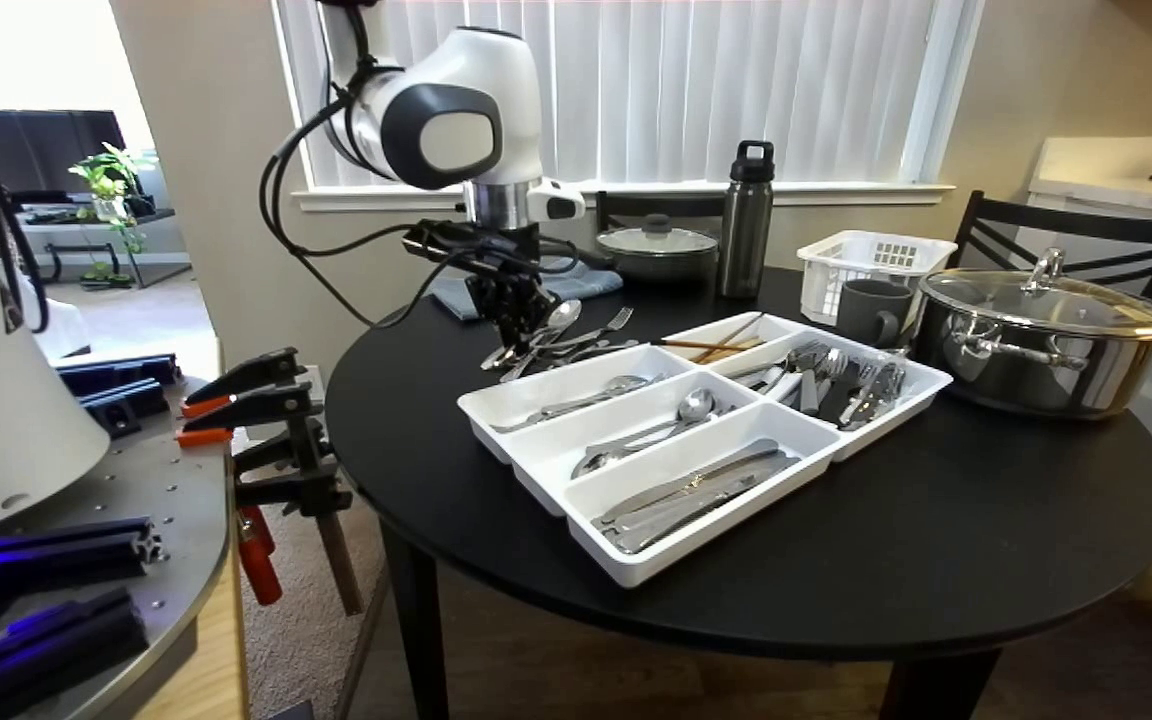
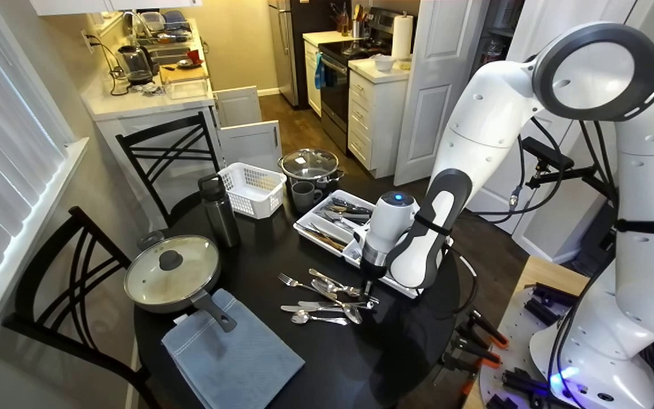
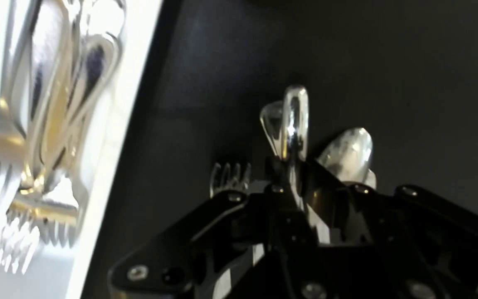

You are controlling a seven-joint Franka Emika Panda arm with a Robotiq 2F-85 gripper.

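Note:
My gripper points down at a loose pile of silver cutlery on the black table. In the wrist view its fingers have come together on a shiny silver utensil handle, whose end sticks out past the fingertips. What lies at that utensil's other end is hidden by the gripper. Beside the fingers show a fork on the left and a spoon bowl on the right. In an exterior view the gripper stands at the handle end of the pile, where another fork and a small spoon lie.
A white cutlery tray with sorted cutlery and chopsticks sits close to the pile. Around the table stand a steel pot, a grey mug, a white basket, a tall bottle, a lidded pan and a blue cloth.

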